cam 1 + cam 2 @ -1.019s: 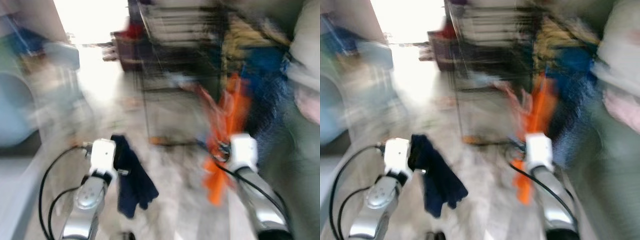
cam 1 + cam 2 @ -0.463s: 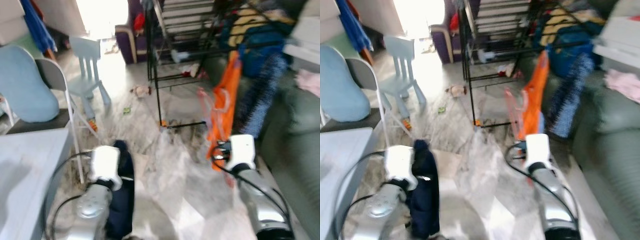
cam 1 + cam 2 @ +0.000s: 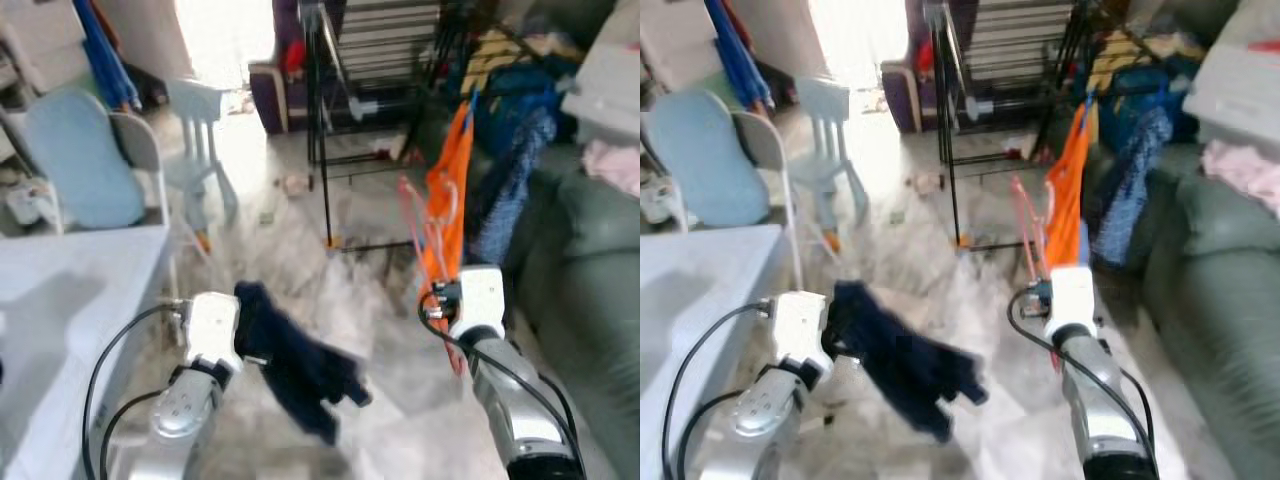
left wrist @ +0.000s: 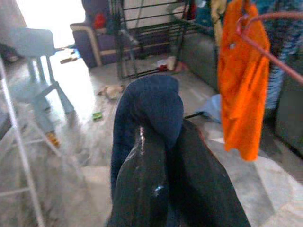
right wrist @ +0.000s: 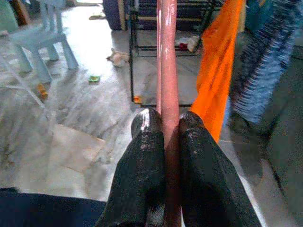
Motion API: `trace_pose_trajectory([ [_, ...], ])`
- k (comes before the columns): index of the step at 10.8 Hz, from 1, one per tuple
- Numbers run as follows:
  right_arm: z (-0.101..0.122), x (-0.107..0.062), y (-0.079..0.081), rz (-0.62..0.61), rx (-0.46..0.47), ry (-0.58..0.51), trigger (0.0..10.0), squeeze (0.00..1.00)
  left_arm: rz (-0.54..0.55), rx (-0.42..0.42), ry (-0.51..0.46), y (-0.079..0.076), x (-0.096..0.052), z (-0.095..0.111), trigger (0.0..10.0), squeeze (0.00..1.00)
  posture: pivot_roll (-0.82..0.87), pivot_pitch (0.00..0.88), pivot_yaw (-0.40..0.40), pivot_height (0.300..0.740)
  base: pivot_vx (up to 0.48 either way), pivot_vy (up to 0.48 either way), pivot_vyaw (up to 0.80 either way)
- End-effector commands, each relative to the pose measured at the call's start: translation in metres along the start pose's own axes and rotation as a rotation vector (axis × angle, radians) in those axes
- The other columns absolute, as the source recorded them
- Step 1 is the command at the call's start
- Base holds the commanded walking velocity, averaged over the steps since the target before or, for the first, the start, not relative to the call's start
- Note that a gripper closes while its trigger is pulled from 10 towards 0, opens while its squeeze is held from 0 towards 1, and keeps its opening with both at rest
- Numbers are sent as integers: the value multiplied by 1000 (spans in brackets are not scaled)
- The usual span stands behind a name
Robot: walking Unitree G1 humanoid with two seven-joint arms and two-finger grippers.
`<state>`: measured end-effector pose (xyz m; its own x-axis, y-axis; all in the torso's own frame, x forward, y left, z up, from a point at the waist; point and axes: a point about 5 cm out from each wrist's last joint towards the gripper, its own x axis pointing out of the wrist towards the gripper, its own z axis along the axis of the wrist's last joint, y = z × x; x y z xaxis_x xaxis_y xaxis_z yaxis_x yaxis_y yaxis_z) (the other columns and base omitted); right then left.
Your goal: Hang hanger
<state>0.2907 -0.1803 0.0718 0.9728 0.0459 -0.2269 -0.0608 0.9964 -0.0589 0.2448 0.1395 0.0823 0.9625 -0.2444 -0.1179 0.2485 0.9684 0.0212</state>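
Pink plastic runs between the fingers of the right hand (image 5: 165, 137), which is clamped on an empty hanger (image 5: 166, 71). The left hand (image 4: 161, 151) is closed on a dark navy cloth (image 3: 300, 365) that dangles over the marble floor (image 3: 370, 240). The black drying rack (image 3: 345, 110) stands well ahead by the green sofa (image 3: 590, 260), so hanging is not yet done; the approach and hooking remain.
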Motion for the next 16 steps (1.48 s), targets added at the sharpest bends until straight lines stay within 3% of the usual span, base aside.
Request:
trace_pose_trajectory([
  [1, 6, 1, -2, -14, -4, -16, 10000, 0, -10, 9, -32, 1, 3, 9, 10000, 0, -110, 0, 45, 740, 0, -382, 0],
  [5, 7, 4, 1, -7, -8, -15, 10000, 0, -22, 9, -26, 1, 3, 9, 10000, 0, -107, 0, 43, 740, 0, -357, 0],
  [10, 2, 4, 5, 14, -16, 17, 10000, 0, -5, -32, -11, 1, 6, 8, 10000, 0, -107, 0, 44, 740, 0, 0, 0],
  [14, 1, 10, 15, 91, -46, 50, 10000, 0, 75, -62, -22, 2, 2, 7, 10000, 0, -66, 0, -47, 740, 0, 0, 0],
  [16, 9, 16, 21, 98, 5, 20, 10000, 0, 90, -71, -19, 3, -2, 6, 10000, 0, -53, 0, -50, 740, 0, 0, 0],
])
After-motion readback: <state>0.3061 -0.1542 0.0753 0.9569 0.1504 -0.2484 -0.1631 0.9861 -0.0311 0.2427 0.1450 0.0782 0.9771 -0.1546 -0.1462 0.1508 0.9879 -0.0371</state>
